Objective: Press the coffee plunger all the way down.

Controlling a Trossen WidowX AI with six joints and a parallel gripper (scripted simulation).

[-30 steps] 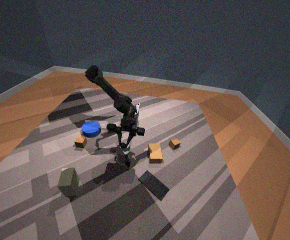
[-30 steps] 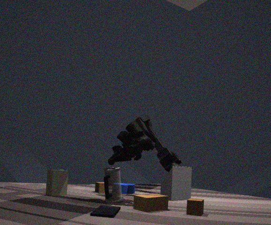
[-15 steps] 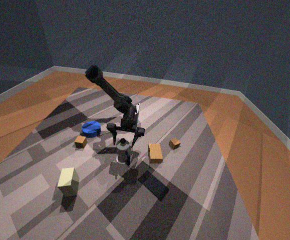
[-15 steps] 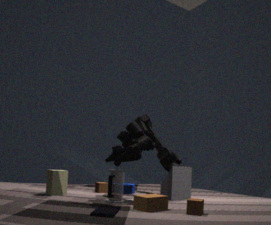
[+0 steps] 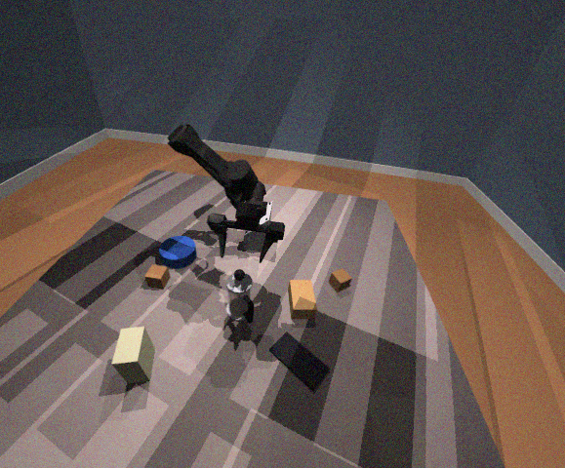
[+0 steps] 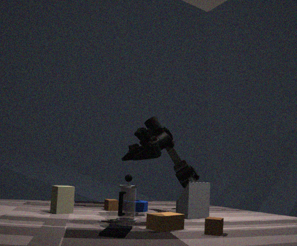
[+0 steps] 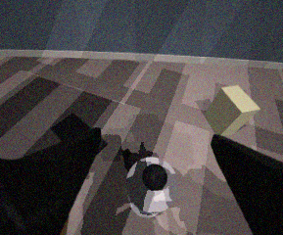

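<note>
Evidently the gripper hung spread wide with nothing in it, above and apart from the coffee press, whose plunger knob lay toward 6 o'clock in the wrist view, between the two fingers. The press stood upright near the rug's middle, long axis vertical. Dim light hid the plunger rod, so its depth was hard to judge.

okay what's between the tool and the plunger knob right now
Nothing: in the exterior view, the open tool hangs above the knob with only bare air between them.
</note>
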